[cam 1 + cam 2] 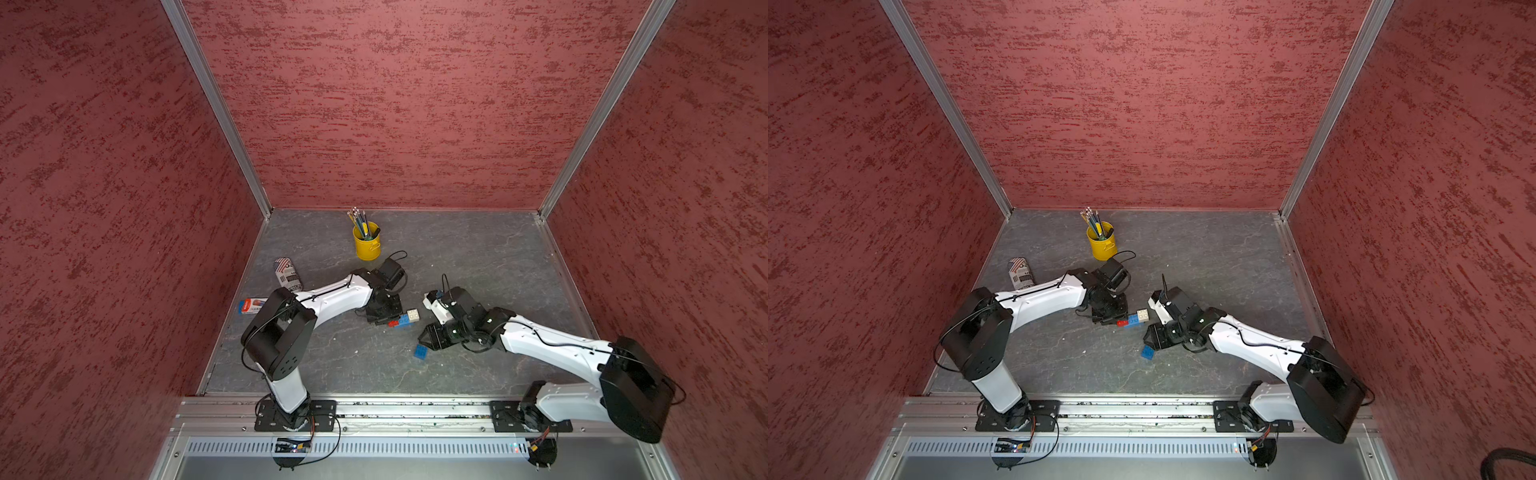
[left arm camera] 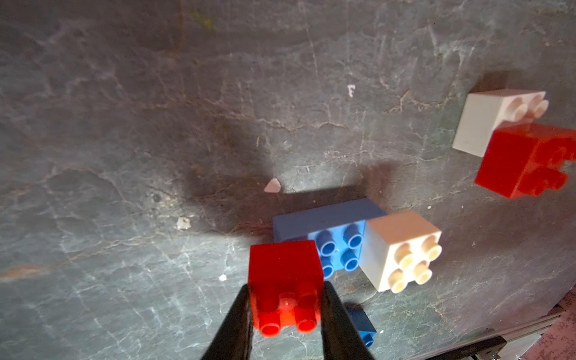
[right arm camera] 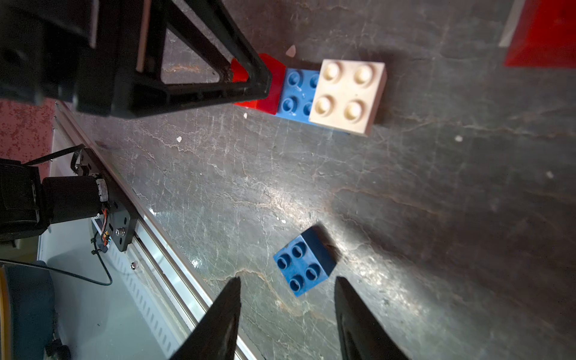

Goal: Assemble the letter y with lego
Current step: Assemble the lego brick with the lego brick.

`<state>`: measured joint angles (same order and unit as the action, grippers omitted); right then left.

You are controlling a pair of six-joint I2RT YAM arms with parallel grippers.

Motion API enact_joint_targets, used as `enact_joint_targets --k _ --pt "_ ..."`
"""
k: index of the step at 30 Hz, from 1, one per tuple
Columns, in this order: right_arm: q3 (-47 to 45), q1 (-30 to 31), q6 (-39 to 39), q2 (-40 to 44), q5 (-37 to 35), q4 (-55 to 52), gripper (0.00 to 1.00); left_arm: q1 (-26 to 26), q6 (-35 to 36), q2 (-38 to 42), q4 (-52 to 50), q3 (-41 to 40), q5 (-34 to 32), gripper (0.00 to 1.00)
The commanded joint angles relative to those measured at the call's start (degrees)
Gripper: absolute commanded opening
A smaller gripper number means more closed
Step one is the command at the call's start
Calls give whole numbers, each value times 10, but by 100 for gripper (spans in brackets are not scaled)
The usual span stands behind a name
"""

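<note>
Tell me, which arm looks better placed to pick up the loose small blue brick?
Probably the right: the right gripper is open, empty, poised beside the small blue brick. The left gripper is shut on a red brick.

1. Premises: a robotics laboratory test cell, purpose-built.
2. Enclosure: red textured wall panels (image 1: 395, 104) held in aluminium frame posts (image 1: 216, 108) on three sides.
3. Fixtures: a left arm (image 1: 332, 297) and a right arm (image 1: 552, 349) bolted to an aluminium rail (image 1: 415, 409) along a grey stone-patterned bench (image 1: 478, 257).
4. Electrics: a bare circuit board (image 1: 291, 447) mounted below the rail.
</note>
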<state>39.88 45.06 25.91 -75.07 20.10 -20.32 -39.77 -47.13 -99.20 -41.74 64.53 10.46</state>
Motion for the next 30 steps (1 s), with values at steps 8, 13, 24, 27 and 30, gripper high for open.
enact_joint_targets --k 8,13,24,27,30 --pt "-17 -7 -15 8 -21 7 52 -34 0 -54 -58 52 -50 13" --pt "-24 -9 -14 21 -29 3 52 -41 6 -80 -83 71 -63 8" --pt "-32 -15 -10 40 -43 -1 52 -64 8 -124 -108 101 -86 0" --pt "-30 -16 -11 40 -43 -5 52 -65 -1 -125 -93 90 -82 0" --pt "-28 -19 -14 41 -43 -8 52 -65 -6 -117 -72 74 -76 0"
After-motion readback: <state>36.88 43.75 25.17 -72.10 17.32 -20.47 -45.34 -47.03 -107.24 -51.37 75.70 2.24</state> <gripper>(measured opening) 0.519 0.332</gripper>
